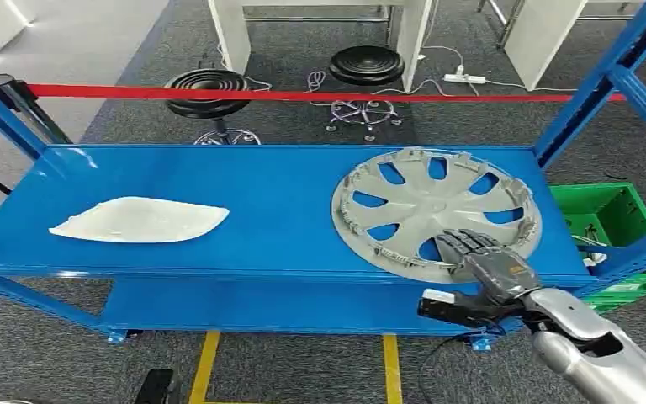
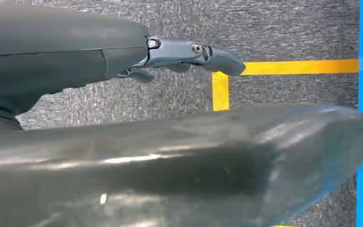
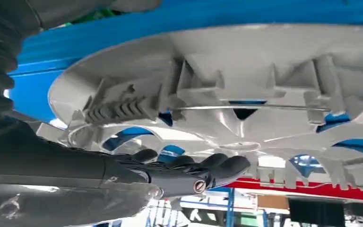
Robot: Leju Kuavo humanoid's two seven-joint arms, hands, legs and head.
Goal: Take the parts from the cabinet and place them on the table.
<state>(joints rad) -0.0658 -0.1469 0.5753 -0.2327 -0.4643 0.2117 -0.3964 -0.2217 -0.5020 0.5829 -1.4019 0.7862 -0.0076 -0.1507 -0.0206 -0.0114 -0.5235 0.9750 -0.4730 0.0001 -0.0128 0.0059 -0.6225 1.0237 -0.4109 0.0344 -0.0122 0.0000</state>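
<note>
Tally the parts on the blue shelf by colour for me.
Grey: 1, the hubcap, with the right hand at its near rim.
White: 1, the flat cover.
Total: 2 parts on the shelf.

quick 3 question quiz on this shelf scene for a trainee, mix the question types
1. True or false: the right hand has its fingers on the grey wheel cover.
2. Which part lies on the blue shelf toward the robot's left? A) white curved panel B) green crate C) black stool
3. Fill in: behind the shelf stretches a red ____.

Key: 1 true; 2 A; 3 tape.
</note>
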